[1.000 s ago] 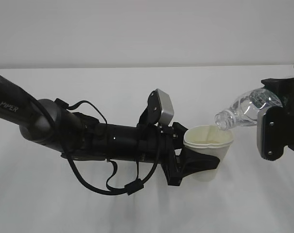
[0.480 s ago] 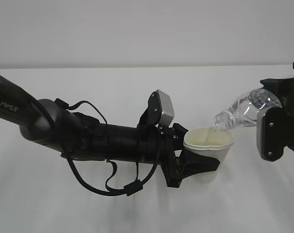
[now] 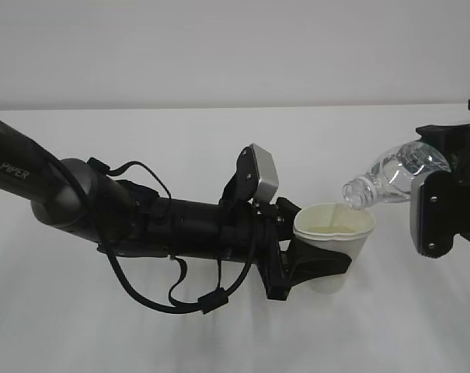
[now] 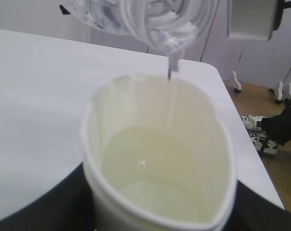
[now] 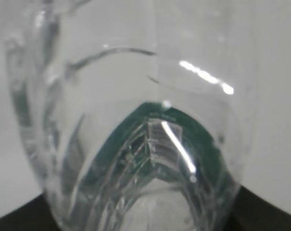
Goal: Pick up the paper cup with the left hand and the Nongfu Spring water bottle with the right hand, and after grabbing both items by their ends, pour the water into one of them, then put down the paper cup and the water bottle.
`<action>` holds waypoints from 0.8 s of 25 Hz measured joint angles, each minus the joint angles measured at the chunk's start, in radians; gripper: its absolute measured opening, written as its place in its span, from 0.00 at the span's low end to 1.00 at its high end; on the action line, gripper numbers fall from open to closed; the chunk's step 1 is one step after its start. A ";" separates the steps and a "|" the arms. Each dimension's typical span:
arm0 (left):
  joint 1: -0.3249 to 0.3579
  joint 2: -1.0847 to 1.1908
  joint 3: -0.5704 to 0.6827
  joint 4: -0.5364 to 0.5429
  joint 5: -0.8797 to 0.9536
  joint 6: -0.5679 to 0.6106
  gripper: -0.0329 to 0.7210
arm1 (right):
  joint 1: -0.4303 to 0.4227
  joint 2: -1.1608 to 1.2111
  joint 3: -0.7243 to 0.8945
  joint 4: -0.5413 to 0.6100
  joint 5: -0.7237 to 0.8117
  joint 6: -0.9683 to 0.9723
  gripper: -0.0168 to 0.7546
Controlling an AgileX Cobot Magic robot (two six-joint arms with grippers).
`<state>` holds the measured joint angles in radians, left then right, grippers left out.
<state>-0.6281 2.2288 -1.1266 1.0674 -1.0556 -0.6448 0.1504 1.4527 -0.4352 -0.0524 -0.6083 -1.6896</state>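
Observation:
My left gripper (image 3: 316,268) is shut on the paper cup (image 3: 333,245), holding it upright above the white table; its squeezed rim looks pointed in the left wrist view, where the paper cup (image 4: 157,159) holds pale water (image 4: 155,173). My right gripper (image 3: 440,206) is shut on the Nongfu Spring water bottle (image 3: 390,177), which is tipped with its open neck over the cup's rim. A thin stream of water (image 4: 173,72) falls from the bottle's mouth (image 4: 164,29) into the cup. The right wrist view is filled by the clear bottle (image 5: 135,144) with its green label showing through.
The white table (image 3: 219,148) runs under both arms, with a plain wall behind. A black cable (image 3: 180,299) loops under the left arm. In the left wrist view the table's right edge (image 4: 241,144) borders a wooden floor with chair legs.
Both arms hold still. The water keeps running from the bottle into the cup.

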 joint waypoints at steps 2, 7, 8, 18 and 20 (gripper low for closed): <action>0.000 0.000 0.000 0.000 0.000 0.000 0.60 | 0.000 0.000 0.000 0.000 -0.002 0.000 0.54; 0.000 0.000 0.000 0.000 0.000 0.000 0.60 | 0.000 0.000 0.000 0.000 -0.002 0.000 0.54; 0.000 0.000 0.000 0.000 0.000 0.000 0.60 | 0.000 0.000 0.000 0.000 -0.002 0.000 0.54; 0.000 0.000 0.000 0.000 0.000 0.000 0.60 | 0.000 0.000 0.000 0.000 -0.004 0.000 0.54; 0.000 0.000 0.000 0.000 0.000 0.000 0.60 | 0.000 0.000 0.000 0.000 -0.004 0.000 0.54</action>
<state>-0.6281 2.2288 -1.1266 1.0674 -1.0556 -0.6448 0.1504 1.4527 -0.4352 -0.0524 -0.6123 -1.6896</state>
